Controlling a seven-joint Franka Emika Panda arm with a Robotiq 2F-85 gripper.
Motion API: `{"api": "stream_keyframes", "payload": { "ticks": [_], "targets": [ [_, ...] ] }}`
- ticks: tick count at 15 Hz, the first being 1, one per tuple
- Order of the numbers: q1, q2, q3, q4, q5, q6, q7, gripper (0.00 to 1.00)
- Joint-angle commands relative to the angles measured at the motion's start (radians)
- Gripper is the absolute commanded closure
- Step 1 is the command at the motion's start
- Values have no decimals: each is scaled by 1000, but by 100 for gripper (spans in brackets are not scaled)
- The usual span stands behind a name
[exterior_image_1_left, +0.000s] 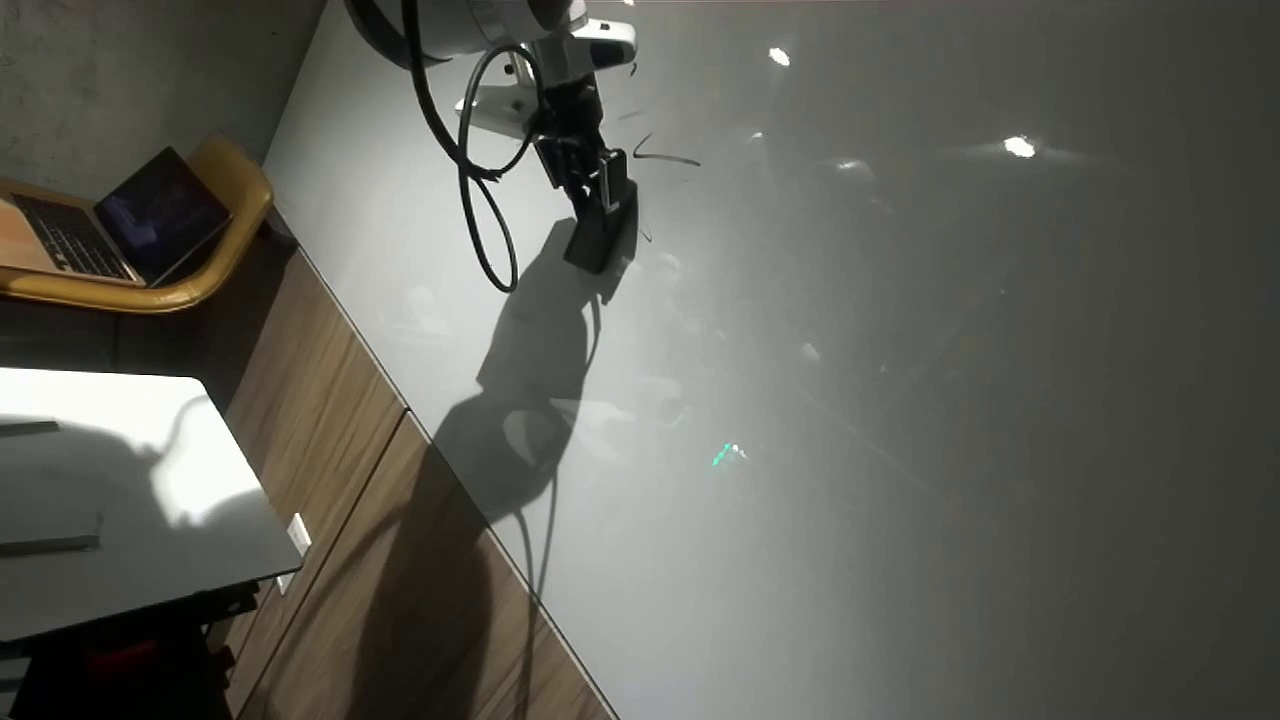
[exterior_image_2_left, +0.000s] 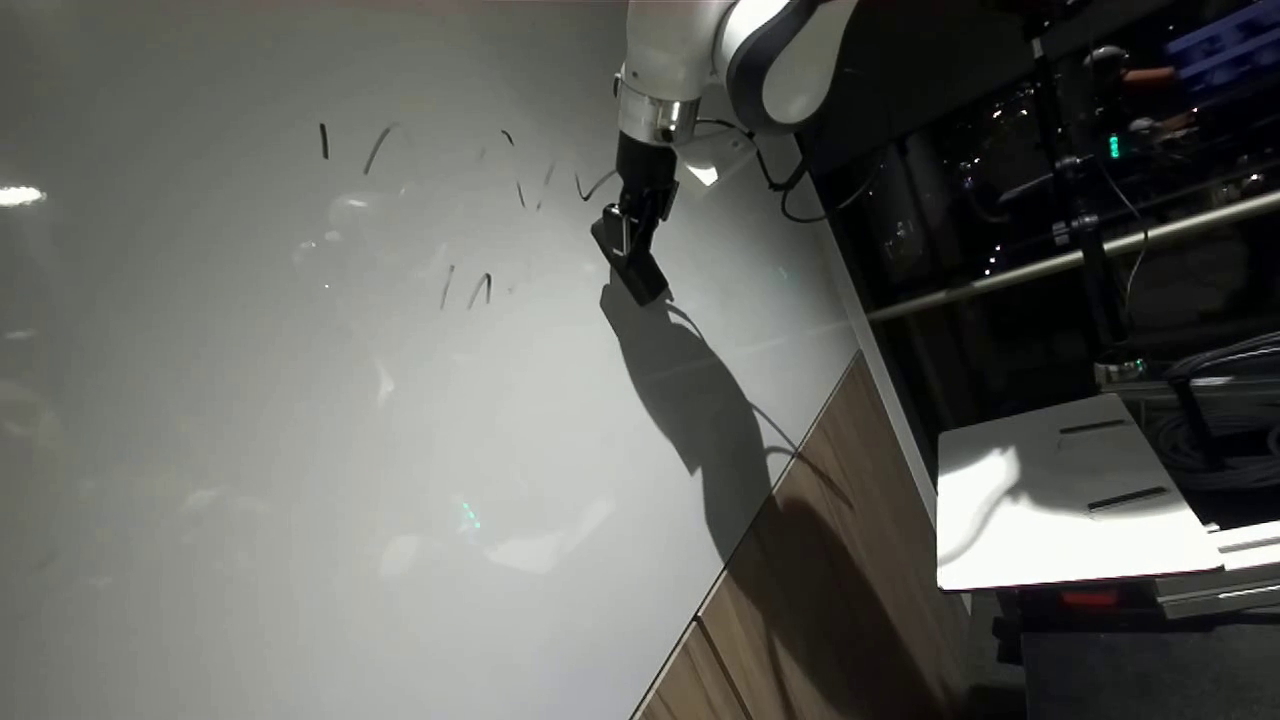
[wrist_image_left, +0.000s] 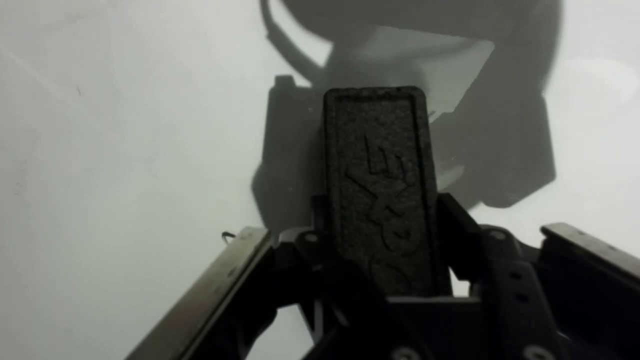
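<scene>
Your black metal gripper (wrist_image_left: 384, 225) clamped a dark-grey, oblong, felt-like eraser (wrist_image_left: 377, 150); wiping looked unfinished, thin black ink strokes (exterior_image_2_left: 586, 197) lying near it.

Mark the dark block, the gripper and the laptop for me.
Dark block (wrist_image_left: 382, 180), wrist view: on its grooved face.
Gripper (wrist_image_left: 382, 215), wrist view: midway between its fingertips, which clasp the block.
Laptop (exterior_image_1_left: 155, 215), an exterior view: on its dark screen.
</scene>
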Motion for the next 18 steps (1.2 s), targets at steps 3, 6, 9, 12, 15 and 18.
{"api": "stream_keyframes", "payload": {
  "ticks": [3, 6, 9, 12, 15, 18],
  "targets": [
    [61, 53, 58, 142, 67, -110, 5, 71],
    [104, 66, 125, 192, 61, -172, 48, 71],
    [150, 108, 204, 279, 42, -216, 100, 71],
    [189, 185, 275, 381, 8, -243, 140, 71],
    [220, 263, 311, 459, -37, -255, 160, 71],
    [236, 311, 311, 490, -72, -263, 161, 71]
  ]
}}
